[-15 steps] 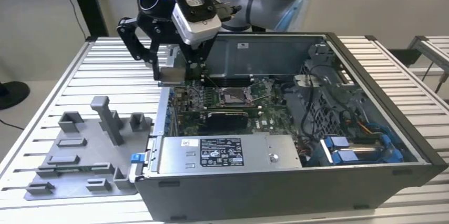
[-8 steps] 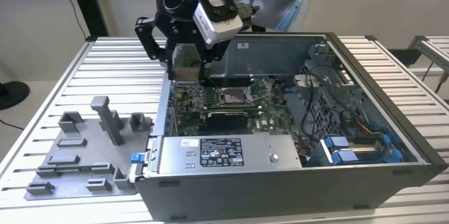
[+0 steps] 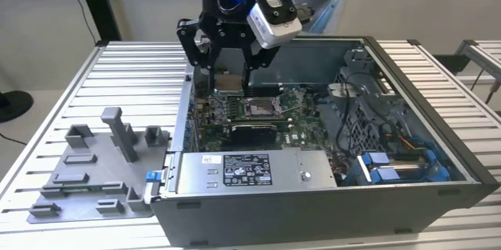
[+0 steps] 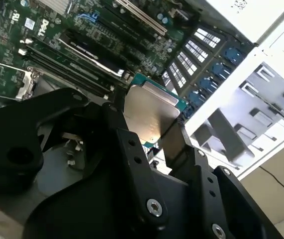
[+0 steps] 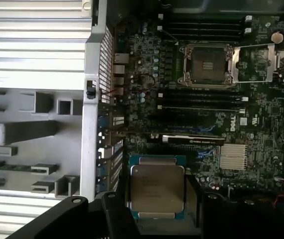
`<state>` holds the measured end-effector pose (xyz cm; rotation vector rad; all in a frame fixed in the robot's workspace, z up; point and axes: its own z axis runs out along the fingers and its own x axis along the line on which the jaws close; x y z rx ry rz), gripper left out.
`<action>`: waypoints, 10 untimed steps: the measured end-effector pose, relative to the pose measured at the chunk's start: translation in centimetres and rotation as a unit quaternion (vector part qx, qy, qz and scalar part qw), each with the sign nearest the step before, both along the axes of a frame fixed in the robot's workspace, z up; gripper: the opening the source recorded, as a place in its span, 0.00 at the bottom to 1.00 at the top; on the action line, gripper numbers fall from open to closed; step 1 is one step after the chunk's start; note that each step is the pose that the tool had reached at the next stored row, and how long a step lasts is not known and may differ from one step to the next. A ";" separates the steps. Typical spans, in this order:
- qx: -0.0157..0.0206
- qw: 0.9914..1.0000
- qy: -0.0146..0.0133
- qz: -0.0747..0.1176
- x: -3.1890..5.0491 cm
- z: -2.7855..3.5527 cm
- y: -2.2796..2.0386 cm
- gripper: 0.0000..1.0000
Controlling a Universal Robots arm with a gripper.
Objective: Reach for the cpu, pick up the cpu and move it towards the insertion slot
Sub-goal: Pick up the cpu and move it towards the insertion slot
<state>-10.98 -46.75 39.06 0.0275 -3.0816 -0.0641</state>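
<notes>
- The gripper [image 4: 154,134] is nearest the lens in both wrist views, its black jaws closed on the cpu [image 4: 149,112], one finger [image 4: 117,124] at each of two opposite edges.
- The cpu [image 5: 156,188] is pale silver with a green rim; it is held clear of the board, flat face toward the wrist cameras, nothing touching it but the jaws.
- In the exterior view the gripper [image 3: 229,80] hangs with the cpu [image 3: 227,81] over the open case [image 3: 407,203], above the back part of the board [image 3: 301,129].
- The slot [image 5: 206,64] lies open, its metal frame swung aside, dark centre bare; in the exterior view the slot [image 3: 259,107] is near the gripper, lower and toward that view's right.
- Step in hand, as I judge it: the pick is done and the carry toward the slot is under way, not yet over it.
- The carry calls for a short level move above the slot, clear of the case wall and levers.
- The grey fixture [image 3: 90,171] sits on the bench [image 3: 133,74] beside the case.
</notes>
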 end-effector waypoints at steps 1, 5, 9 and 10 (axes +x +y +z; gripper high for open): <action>0.000 1.000 0.000 0.000 0.35 0.00 0.00 0.00; 0.000 1.000 0.000 0.000 1.78 0.00 0.08 0.00; 0.000 1.000 0.000 0.000 2.93 0.00 0.27 0.00; 0.000 1.000 0.000 0.000 3.20 0.00 0.33 0.00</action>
